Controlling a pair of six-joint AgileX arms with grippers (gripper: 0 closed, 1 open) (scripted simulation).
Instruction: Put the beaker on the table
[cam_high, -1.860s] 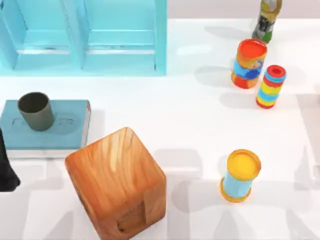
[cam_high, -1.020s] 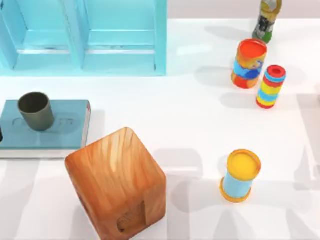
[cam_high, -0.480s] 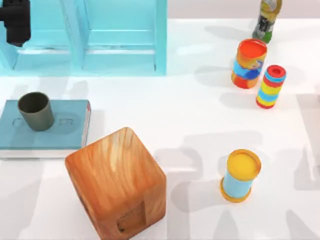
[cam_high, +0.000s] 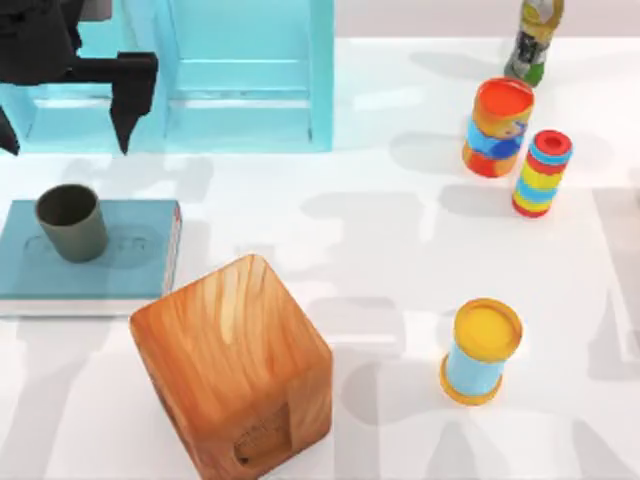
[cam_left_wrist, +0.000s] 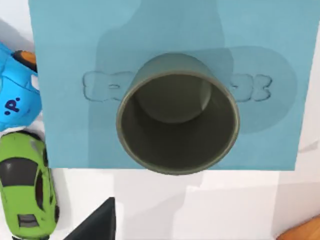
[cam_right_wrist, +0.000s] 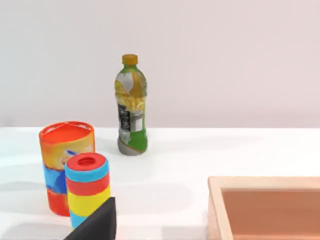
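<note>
White table (cam_high: 400, 240) carries a teal book (cam_high: 130, 265) with the beaker (cam_high: 72, 222) upright on it, as my left gripper (cam_high: 65, 125) hangs wide open and empty above, near the blue cabinet (cam_high: 250, 80).

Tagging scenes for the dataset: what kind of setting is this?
Likely a rendered tabletop test scene: white table with unrelated props, beaker on a teal book, wooden cube, left claw above.
</note>
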